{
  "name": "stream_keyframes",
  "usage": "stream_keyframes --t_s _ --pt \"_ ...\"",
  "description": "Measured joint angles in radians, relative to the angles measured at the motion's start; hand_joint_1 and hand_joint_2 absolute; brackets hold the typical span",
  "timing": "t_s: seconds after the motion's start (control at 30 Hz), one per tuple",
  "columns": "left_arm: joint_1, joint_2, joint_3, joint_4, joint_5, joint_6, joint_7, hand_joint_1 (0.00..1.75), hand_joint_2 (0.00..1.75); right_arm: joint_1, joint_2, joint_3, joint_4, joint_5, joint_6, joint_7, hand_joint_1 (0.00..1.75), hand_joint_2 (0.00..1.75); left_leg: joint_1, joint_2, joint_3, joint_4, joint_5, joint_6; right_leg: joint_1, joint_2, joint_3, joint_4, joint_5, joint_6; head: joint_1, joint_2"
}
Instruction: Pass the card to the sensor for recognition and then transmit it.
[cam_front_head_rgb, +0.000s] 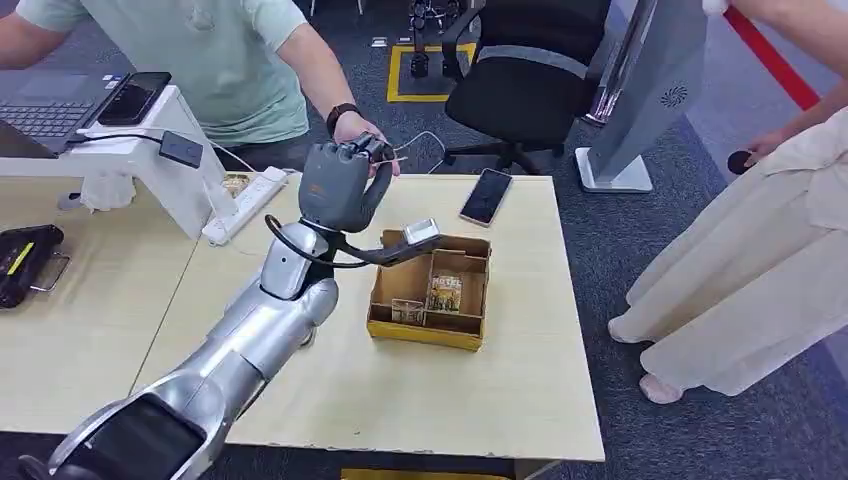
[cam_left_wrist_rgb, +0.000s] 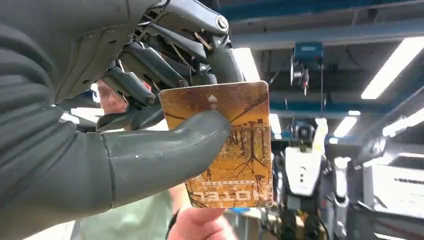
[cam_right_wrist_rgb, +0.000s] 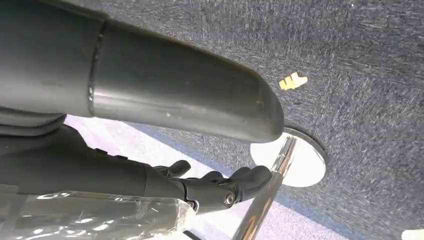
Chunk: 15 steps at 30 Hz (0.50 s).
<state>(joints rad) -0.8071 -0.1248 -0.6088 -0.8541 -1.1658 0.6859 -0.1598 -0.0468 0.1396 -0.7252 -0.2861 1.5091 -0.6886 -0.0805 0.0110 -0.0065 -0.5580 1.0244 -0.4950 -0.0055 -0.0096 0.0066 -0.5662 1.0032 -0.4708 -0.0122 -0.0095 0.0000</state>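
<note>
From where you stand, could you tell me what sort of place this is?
Probably an office-like robotics lab or demo room: pale tables on grey carpet, a laptop, a black swivel chair, and the left hand offering a hotel card to a seated person.

The card (cam_left_wrist_rgb: 235, 145) is orange-brown with a dark bare-tree pattern and "HOTEL" lettering. The left hand (cam_front_head_rgb: 338, 185) is grey with darker fingers (cam_left_wrist_rgb: 150, 65). The cardboard box (cam_front_head_rgb: 432, 335) is tan, the table (cam_front_head_rgb: 400, 390) pale wood, the person's shirt (cam_front_head_rgb: 200, 60) mint green, the carpet (cam_right_wrist_rgb: 360, 75) blue-grey.
</note>
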Motion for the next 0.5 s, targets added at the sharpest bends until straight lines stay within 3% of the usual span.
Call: stream_keyframes --t_s 0.3,0.5 --pt "-0.002 -0.02 0.075 0.024 -0.038 0.001 0.002 1.75 1.75 -0.004 0.0 0.001 0.0 0.0 0.0 0.0 0.0 0.0 0.0 0.0 0.0 0.0 0.0 0.0 0.0 0.0 0.0 0.0 0.0 0.0 0.0 0.0" --pt "-0.002 -0.056 0.193 0.029 -0.13 0.002 -0.022 1.75 1.75 -0.004 0.0 0.001 0.0 0.0 0.0 0.006 0.0 0.0 0.0 0.0 0.0 0.0 0.0 0.0 0.0 0.0 0.0 0.0 0.0 0.0 0.0 0.0"
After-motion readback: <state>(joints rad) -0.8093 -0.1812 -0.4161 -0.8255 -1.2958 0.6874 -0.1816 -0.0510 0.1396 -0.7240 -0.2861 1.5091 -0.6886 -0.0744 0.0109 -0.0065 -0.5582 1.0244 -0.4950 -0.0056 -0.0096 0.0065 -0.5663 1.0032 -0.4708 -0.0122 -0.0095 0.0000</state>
